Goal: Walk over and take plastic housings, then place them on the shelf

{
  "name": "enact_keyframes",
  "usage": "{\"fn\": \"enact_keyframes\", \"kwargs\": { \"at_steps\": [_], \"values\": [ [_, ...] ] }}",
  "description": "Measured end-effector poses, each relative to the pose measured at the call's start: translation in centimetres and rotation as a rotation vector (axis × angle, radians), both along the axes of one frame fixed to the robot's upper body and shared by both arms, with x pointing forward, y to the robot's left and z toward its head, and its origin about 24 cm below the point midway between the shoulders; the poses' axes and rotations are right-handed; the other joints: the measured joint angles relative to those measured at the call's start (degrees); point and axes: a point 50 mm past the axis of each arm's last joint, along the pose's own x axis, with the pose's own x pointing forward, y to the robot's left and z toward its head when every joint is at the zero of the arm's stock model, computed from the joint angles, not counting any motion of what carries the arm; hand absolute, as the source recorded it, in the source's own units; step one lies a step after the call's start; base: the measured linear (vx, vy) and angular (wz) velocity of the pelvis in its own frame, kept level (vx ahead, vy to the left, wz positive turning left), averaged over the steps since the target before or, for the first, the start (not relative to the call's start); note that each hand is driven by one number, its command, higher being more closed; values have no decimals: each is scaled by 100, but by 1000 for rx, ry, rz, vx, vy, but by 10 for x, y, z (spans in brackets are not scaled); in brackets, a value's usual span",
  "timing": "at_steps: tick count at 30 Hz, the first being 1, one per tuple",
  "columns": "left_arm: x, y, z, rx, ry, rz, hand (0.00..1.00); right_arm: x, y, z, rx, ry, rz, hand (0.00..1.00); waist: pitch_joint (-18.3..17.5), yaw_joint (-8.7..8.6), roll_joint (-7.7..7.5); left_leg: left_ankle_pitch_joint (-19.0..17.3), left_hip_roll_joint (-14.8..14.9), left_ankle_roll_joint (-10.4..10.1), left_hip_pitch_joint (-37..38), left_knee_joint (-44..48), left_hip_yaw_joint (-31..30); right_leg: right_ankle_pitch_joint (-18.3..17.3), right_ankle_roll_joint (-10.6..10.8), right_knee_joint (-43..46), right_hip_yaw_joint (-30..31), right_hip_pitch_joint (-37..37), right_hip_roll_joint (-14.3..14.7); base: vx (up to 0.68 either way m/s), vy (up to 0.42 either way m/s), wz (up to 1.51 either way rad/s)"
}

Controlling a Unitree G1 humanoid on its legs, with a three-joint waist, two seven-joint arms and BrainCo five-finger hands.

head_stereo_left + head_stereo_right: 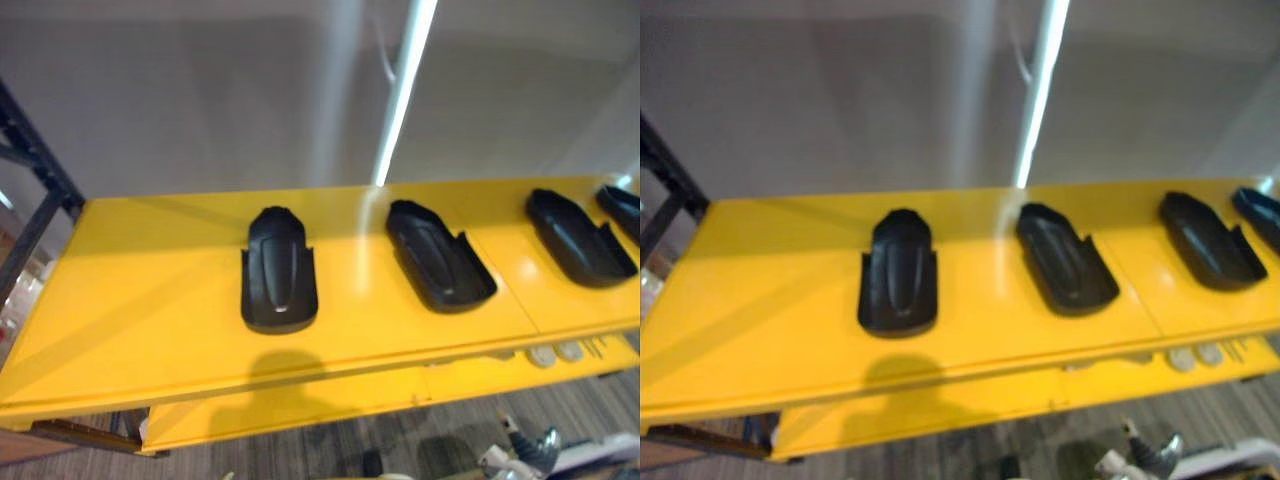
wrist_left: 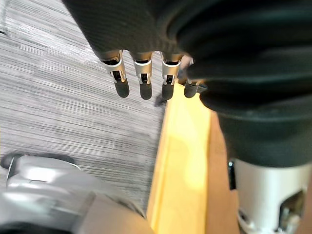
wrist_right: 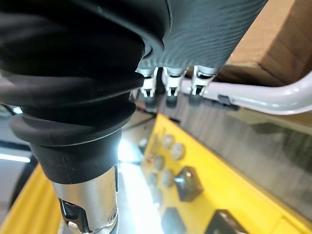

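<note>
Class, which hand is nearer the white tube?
Right: the right hand hangs beside the white tube; the left hand hangs by the yellow shelf edge, over grey floor.

**Four black housings in a row on the yellow shelf**

The top yellow shelf [image 1: 760, 300] runs across the view in front of a grey wall [image 1: 820, 90] that carries a bright streak of light [image 1: 1040, 90]. The leftmost housing [image 1: 898, 272] lies almost square to the front edge, narrow rounded end toward the wall. The second housing [image 1: 1066, 258] and third housing [image 1: 1208, 240] lie angled, far ends leaning left. The fourth housing [image 1: 1262, 215] is cut by the view's right edge. All lie apart from one another. A lower yellow shelf [image 1: 940, 410] holds small pale round pieces [image 1: 1195, 355]. A dark frame post [image 1: 665, 190] stands at the left, and grey floor [image 1: 1040, 450] lies below.
</note>
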Motion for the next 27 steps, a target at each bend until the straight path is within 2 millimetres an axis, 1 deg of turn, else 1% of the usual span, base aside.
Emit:
{"fn": "enact_keyframes", "kwargs": {
  "at_steps": [1, 2, 3, 4, 5, 7, 8, 9, 10, 11, 12, 13, 14, 15, 16, 17, 18, 19, 20, 21, 22, 23, 24, 25, 26, 27],
  "values": [
    [4, 3, 1, 9, -12, -13, 0, 6, 3, 1, 3, -13, 22, 0, 52, -5, -63, -2, -26, 0, 7, -79, 48, 33, -43, 0, -75, -53, -29, -133, 81, -65],
    [9, 6, 3, 23, -32, -23, 0, 11, 6, 3, 6, -26, 48, 0, 141, 27, -117, -6, -56, -7, 15, -191, 163, 117, -96, 0, -122, -138, -62, -106, 56, -37],
    [15, 9, 4, 30, -55, -13, 0, 17, 9, 4, 8, -38, 63, 0, 188, 80, -197, -28, -72, -44, 44, -302, 234, 193, -54, 0, -135, -196, -65, -94, 47, -32],
    [17, 10, 5, 27, -63, 0, 0, 18, 9, 5, 9, -42, 69, 0, 190, 106, -222, -28, -77, -44, 41, -321, 276, 234, -50, 0, -150, -221, -65, -46, 13, -23],
    [20, 10, 5, 28, -72, 4, 0, 23, 10, 7, 7, -53, 89, 0, 195, 141, -217, -28, -84, -44, 45, -358, 279, 277, -31, 0, -237, -237, -60, -2, 1, -8],
    [23, 6, 6, 39, -100, 3, 0, 33, 10, 11, -8, -66, 127, 0, 242, 154, -137, -26, -82, -47, 51, -331, 231, 327, 41, 0, -268, -243, -32, 32, -9, -4],
    [29, 3, 7, 46, -119, -18, 0, 40, 8, 15, -21, -72, 148, 0, 276, 176, -85, -25, -78, -46, 28, -258, 170, 342, 64, 1, -269, -240, -21, 44, -22, -8],
    [37, 0, 9, 61, -136, -71, 0, 42, 5, 17, -30, -63, 159, 0, 350, 225, 39, -26, -78, -45, 24, -177, 135, 345, 68, 2, -268, -221, -18, 40, -19, -7],
    [42, -3, 10, 71, -147, -104, 0, 44, 4, 19, -35, -63, 168, 0, 369, 236, 103, -26, -80, -45, 21, -142, 132, 348, 72, 3, -267, -215, -20, 54, -10, -8],
    [53, -9, 14, 102, -174, -190, 0, 48, 4, 20, -41, -66, 180, 0, 385, 230, 185, -27, -80, -43, 5, 14, 129, 359, 88, 36, -268, -208, -22, 50, 1, -14],
    [61, -12, 18, 134, -195, -274, 0, 49, 7, 21, -41, -70, 201, 0, 413, 216, 215, -27, -78, -38, -75, 381, 97, 362, 89, 170, -257, -214, -16, 45, 4, -24],
    [67, -15, 20, 147, -214, -314, 0, 50, 9, 22, -40, -83, 209, 0, 451, 217, 260, -17, -79, -21, -137, 688, 61, 362, 89, 286, -235, -214, -15, -14, 4, -52],
    [76, -19, 25, 160, -248, -381, 0, 50, 11, 27, -54, -114, 225, 0, 541, 208, 278, -195, -74, 96, -244, 1109, -80, 361, 88, 528, -182, -225, 50, -104, 45, -67],
    [84, -25, 29, 160, -282, -445, 0, 46, 13, 34, -78, -145, 236, 0, 571, 139, 321, -391, -45, 203, -226, 1065, -46, 360, 87, 659, -150, -221, 131, -147, 68, -74],
    [88, -26, 31, 166, -293, -473, 0, 46, 15, 37, -96, -157, 253, 0, 598, 112, 310, -497, -60, 233, -105, 985, 35, 363, 92, 707, -152, -229, 176, -196, 113, -96],
    [93, -23, 34, 189, -299, -509, 0, 47, 24, 45, -124, -188, 315, 0, 674, 76, 176, -555, -139, 226, 177, 706, 336, 512, 151, 683, -244, -231, 178, -257, 62, -129],
    [96, -15, 36, 210, -286, -512, 0, 50, 33, 52, -173, -200, 405, 0, 735, 73, 39, -482, -156, 356, 228, 596, 765, 487, -109, 749, -638, -338, 59, -275, 39, -133],
    [96, -11, 36, 217, -273, -511, 0, 50, 35, 54, -192, -201, 430, 0, 743, 27, -12, -454, -144, 402, 228, 578, 906, 258, -239, 1064, -978, -444, 16, -308, 11, -129],
    [96, -7, 35, 209, -247, -496, 0, 48, 35, 58, -220, -205, 453, 0, 735, -30, -47, -362, -77, 453, 243, 461, 1217, -130, -425, 1867, -1549, -664, -72, -208, 39, -94],
    [94, -7, 33, 203, -231, -493, 0, 49, 34, 59, -234, -205, 461, 0, 734, -61, -38, -299, -38, 463, 249, 387, 1342, -305, -496, 2317, -1746, -750, -143, -254, 109, -129],
    [87, -1, 30, 199, -186, -499, 0, 54, 33, 64, -285, -201, 487, 0, 733, -83, -25, -139, 59, 504, 240, 231, 1657, -737, -657, 3406, -2113, -880, -389, -178, 113, -104],
    [84, 0, 29, 196, -172, -504, 0, 58, 33, 67, -308, -205, 501, 0, 731, -80, -28, -103, 102, 531, 237, 212, 1788, -846, -750, 3789, -2239, -893, -527, -160, 119, -128],
    [76, 4, 27, 192, -133, -501, 0, 71, 34, 77, -354, -231, 539, 0, 719, -79, -49, -94, 193, 539, 169, 335, 2037, -936, -1050, 4453, -2500, -846, -815, -72, 59, -96],
    [72, 7, 25, 193, -112, -499, 0, 79, 35, 83, -379, -250, 563, 0, 673, -89, -138, -97, 212, 544, 72, 526, 2104, -834, -1240, 4568, -2591, -796, -966, -191, 82, -172],
    [66, 17, 22, 189, -54, -484, 0, 104, 43, 104, -448, -313, 623, 0, 747, 31, -266, 164, 199, 1029, -596, 1321, 1561, -503, -1677, 3734, -2700, -783, -771, -263, 41, -175],
    [63, 26, 20, 196, -25, -479, 0, 117, 48, 115, -468, -354, 635, 0, 748, 160, -275, 176, 90, 979, -858, 860, 1044, -598, -1500, 3232, -2484, -615, -572, -321, 18, -179]
  ]
}}
